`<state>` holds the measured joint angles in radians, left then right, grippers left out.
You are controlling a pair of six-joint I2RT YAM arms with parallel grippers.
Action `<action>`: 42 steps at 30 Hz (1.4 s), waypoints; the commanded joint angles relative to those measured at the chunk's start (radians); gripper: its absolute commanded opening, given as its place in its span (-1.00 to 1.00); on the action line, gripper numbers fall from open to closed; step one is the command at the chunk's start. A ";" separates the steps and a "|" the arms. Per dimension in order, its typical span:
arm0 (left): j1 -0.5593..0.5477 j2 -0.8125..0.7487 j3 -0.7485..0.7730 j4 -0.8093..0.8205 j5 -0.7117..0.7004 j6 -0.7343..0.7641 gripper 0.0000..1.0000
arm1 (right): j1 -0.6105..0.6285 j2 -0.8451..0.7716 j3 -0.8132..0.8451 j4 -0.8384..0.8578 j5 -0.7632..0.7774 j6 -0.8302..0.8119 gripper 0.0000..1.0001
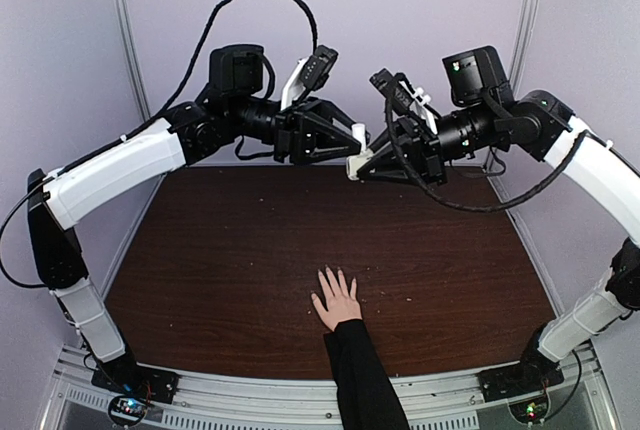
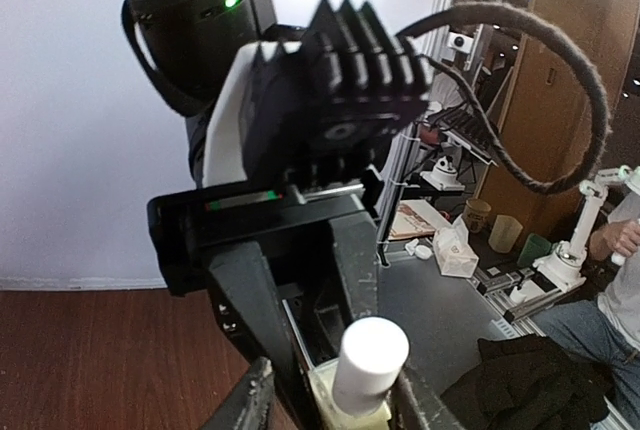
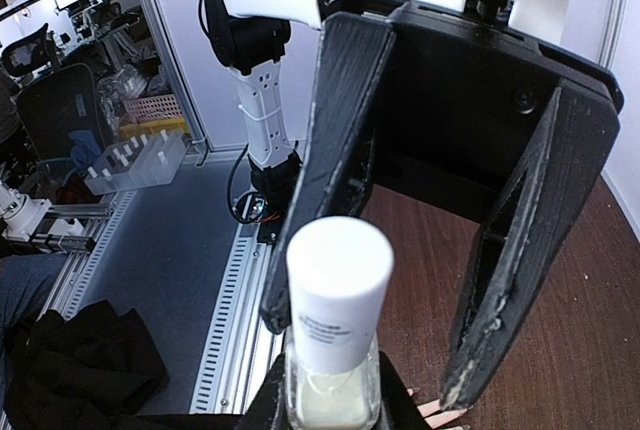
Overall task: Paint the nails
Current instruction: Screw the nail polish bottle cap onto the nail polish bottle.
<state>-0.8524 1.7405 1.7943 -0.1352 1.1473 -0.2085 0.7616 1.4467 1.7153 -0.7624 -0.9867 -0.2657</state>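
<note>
Nails lie well below both pincers and nearer the arm bases, at the tips of a light-skinned hand resting flat with spread fingers on the brown table. They are too small in the overhead view to tell painted from bare.

The right pincer is clamped on the glass body of a small clear bottle, held upright in the air. The left pincer faces it with its jaws apart, one finger on each side of the white cap. As far as the wrist views show, neither finger presses on it.

The nails are probably hard, smooth little plates set in soft living skin, so they are not something to grip. They likely want only a light brush stroke from above, and the hand may shift under any pressure.

The place to take hold is the cap — a short, smooth cylinder, best pinched across its middle, just above the right pincer's fingers. The bottle looks light but is glass and likely slick, so a twist of the cap could turn it in the right pincer's grip.
</note>
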 commanded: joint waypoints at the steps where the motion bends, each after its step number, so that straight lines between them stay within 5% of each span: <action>1: 0.010 -0.034 -0.070 -0.034 -0.100 -0.011 -0.09 | 0.005 -0.052 0.031 0.129 0.074 -0.022 -1.00; 7: 0.013 -0.116 -0.128 -0.023 -0.284 0.015 0.16 | 0.005 -0.060 -0.016 0.143 0.353 0.010 -1.00; 18: -0.005 -0.196 -0.235 0.118 -0.708 -0.054 0.13 | 0.040 -0.033 -0.057 0.184 0.737 0.073 -1.00; 42: -0.028 -0.093 -0.142 0.156 -0.782 -0.100 -0.16 | 0.095 0.035 -0.016 0.167 0.844 0.103 -1.00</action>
<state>-0.8745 1.6379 1.6161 -0.0231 0.3817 -0.3023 0.8478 1.4769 1.6634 -0.6090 -0.1749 -0.1757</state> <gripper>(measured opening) 0.449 0.212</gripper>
